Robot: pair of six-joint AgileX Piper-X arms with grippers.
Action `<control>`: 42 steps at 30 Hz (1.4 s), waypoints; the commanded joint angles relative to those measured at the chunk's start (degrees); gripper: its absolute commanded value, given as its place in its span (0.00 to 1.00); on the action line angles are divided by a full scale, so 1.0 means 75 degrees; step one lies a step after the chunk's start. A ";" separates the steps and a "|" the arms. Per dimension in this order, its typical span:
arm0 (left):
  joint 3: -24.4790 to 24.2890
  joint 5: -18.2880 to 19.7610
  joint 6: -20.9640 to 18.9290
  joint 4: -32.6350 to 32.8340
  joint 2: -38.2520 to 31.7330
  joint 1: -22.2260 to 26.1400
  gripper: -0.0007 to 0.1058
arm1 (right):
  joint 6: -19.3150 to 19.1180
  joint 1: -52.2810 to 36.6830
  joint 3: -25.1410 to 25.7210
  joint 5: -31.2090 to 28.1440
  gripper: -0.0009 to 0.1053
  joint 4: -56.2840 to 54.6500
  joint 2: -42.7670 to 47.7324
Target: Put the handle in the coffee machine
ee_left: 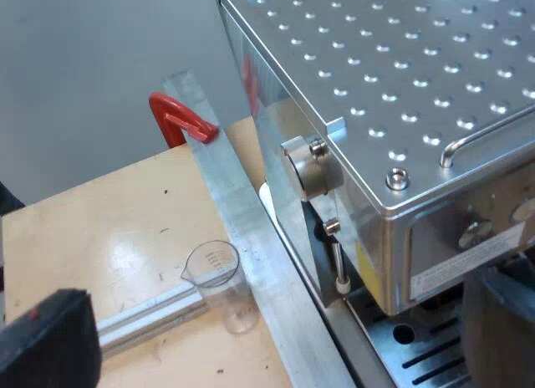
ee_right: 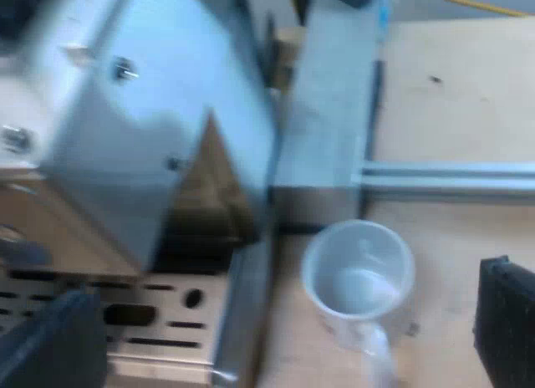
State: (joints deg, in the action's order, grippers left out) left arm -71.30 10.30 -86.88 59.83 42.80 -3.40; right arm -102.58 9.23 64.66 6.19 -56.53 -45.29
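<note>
Espresso machine (ee_left: pixel 393 87): on worktop (ee_left: pixel 100 229), against aluminium rail (ee_left: pixel 251 246). Measuring glass (ee_left: pixel 221 283): just beside rail. Left gripper (ee_left: pixel 276 321), right gripper (ee_right: pixel 284 292): fingers spread, holding nothing. Holder: location, cannot tell. Handling, judged: heavy at metal head, rigid, smooth; best pinched mid-handle, squarely, against twisting.

Upright measuring glass (ee_left: pixel 221 283) on the wooden table (ee_left: pixel 109 229), just beside a metal rail (ee_left: pixel 242 208) along the espresso machine (ee_left: pixel 401 87).
</note>
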 commanded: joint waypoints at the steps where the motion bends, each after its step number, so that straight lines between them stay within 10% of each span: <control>1: -0.0052 -0.0531 -0.1224 -0.0025 -0.0072 0.0009 0.84 | -0.0823 -0.0584 0.0067 0.0076 0.86 -0.0520 0.0274; 18: 0.0356 -0.0728 -0.1019 0.0656 -0.2566 0.0009 0.84 | -0.1387 -0.0977 0.0067 0.0076 0.86 -0.2191 0.2669; 28: 0.1881 -0.0712 -0.0759 0.1505 -0.5371 0.0009 0.84 | -0.1262 -0.0977 0.0067 0.0076 0.86 -0.2557 0.4597; 42: 0.2329 0.0440 -0.0017 0.3008 -0.6855 0.0036 0.84 | -0.1262 -0.0977 0.0171 0.0135 0.86 -0.3544 0.6502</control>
State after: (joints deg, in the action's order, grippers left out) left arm -53.76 13.30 -87.59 81.03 -0.90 -3.29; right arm -111.87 2.02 65.67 6.43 -81.84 1.10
